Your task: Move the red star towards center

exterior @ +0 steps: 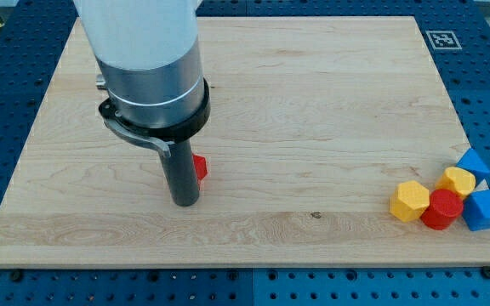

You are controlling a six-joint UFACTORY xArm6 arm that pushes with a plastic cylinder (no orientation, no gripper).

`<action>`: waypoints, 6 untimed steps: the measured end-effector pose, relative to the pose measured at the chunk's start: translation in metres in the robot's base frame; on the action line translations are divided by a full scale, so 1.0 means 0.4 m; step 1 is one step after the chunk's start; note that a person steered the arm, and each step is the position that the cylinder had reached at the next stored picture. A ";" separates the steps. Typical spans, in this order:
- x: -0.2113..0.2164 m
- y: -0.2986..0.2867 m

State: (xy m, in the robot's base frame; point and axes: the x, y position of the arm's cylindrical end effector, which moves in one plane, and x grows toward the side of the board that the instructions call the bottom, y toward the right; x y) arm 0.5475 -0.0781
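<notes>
Red star [200,167] mostly hidden behind my tip [185,203], touching.

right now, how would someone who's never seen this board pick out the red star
Start at the wooden board and find the dark rod in its left half; my tip rests below the view's middle. The red star peeks out from behind the rod on the view's right, alone, far from the clustered blocks at lower right.
</notes>
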 end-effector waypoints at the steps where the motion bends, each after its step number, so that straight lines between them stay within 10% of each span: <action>1: -0.013 0.000; 6: -0.129 0.013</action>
